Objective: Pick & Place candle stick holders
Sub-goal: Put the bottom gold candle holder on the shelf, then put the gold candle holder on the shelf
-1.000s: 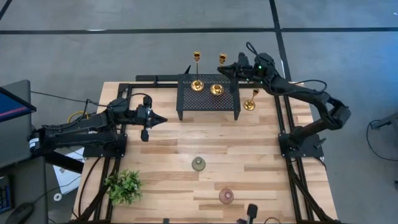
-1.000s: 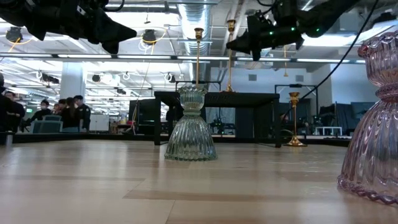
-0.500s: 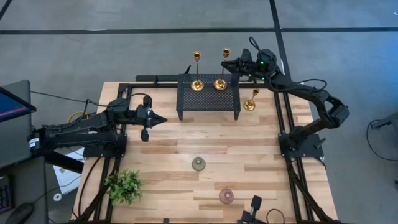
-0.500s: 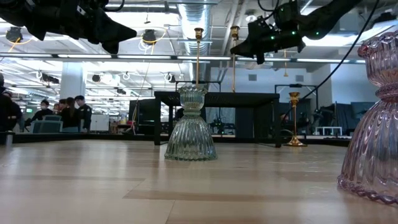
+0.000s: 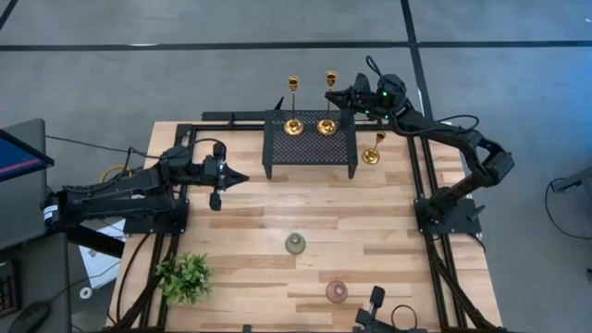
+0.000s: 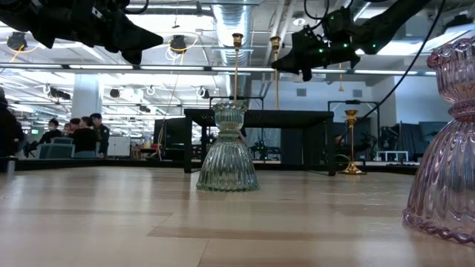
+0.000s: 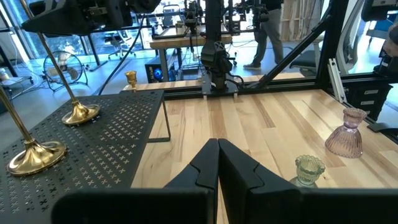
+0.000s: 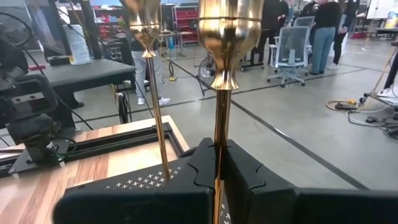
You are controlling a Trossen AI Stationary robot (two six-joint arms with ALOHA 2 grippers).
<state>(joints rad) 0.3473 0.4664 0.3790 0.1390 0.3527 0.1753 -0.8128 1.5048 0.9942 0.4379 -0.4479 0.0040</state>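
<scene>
Two gold candle stick holders are on the black perforated rack (image 5: 310,153). One (image 5: 294,124) stands free on its round base. My right gripper (image 5: 335,94) is shut on the other (image 5: 326,126), reaching level over the rack's far right corner. A third gold one (image 5: 372,155) stands on the table, right of the rack. A grey-green cup (image 5: 295,244) and a pinkish cup (image 5: 337,291) stand on the near half of the table. My left gripper (image 5: 242,178) hovers shut and holds nothing, left of the rack. My right gripper pinches the gold candle stick holder's thin stem (image 8: 219,134) between its two fingers, high up, a little below the cup (image 8: 227,25). The fingers lie level and come at the stem from the table's far right. The holder stands upright with its base (image 7: 81,114) at the rack's top; I cannot tell whether the base touches it.
A small leafy plant (image 5: 185,277) sits at the near left corner. Black frame rails (image 5: 427,185) run along the table's edges. Bare wood lies between the rack and the two cups. People sit and stand in the room beyond the table.
My right gripper has gone a little toward the table's far edge and down, still shut on the gold holder. The holder's base has shifted toward the rack's far edge, and the holder has stayed upright.
</scene>
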